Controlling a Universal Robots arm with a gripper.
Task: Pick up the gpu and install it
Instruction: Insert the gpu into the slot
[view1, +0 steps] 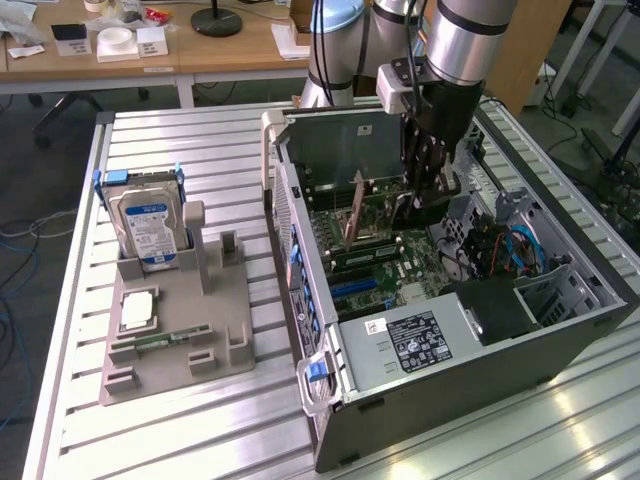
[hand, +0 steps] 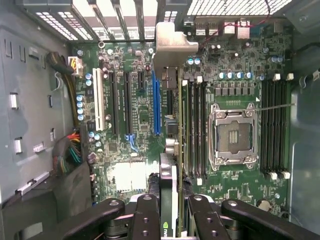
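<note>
The gpu (hand: 171, 150) appears edge-on in the wrist view, a thin card with its silver end bracket (hand: 172, 45) toward the case's rear slots. My gripper (hand: 172, 220) is shut on its near end, with the black fingers (hand: 147, 215) pressed on both faces. The card hangs just above the motherboard (hand: 130, 125), beside the long blue slot (hand: 156, 105). In the exterior view the gripper (view1: 422, 195) reaches down inside the open computer case (view1: 450, 330).
A grey fixture (view1: 175, 320) at the exterior view's left holds an upright hard drive (view1: 148, 225), a memory stick (view1: 170, 340) and a processor chip (view1: 137, 310). Cables and a drive cage (view1: 500, 250) crowd the case's right part. The processor socket (hand: 234, 135) lies beside the card.
</note>
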